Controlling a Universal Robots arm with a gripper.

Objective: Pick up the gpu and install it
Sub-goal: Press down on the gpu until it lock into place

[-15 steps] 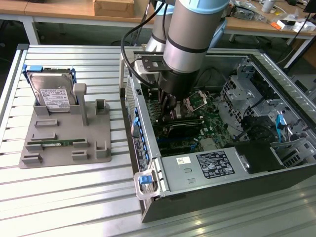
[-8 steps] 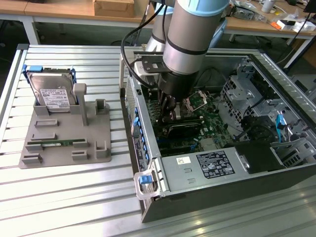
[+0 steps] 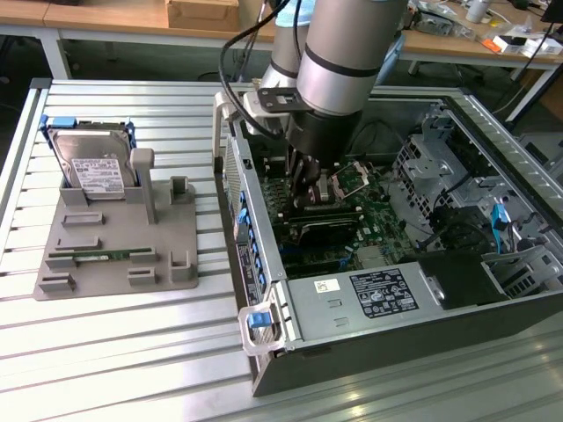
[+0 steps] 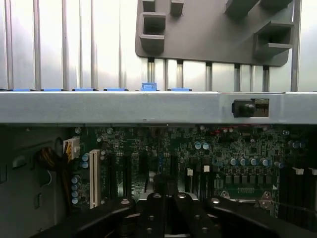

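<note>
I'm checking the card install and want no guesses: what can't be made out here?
- Gripper tips, exterior view: hidden low inside the computer case, behind its wall.
- The card: not identifiable in the dark clutter under the gripper, in either view.
- Motherboard slots, wrist view: partly covered by the gripper.

The desk is pale silver metal, ribbed in long parallel slats, and on it sits a flat grey holder carrying a silver hard drive with a white label and a blue frame, plus a narrow green memory stick. The computer case is grey with small blue clips along its near wall, a black-and-white sticker on its silver box, and a dark green board inside, dotted with little blue-topped cylinders and a white slot. The arm is shiny silver-grey above a black wrist, and the fingers are black.
</note>
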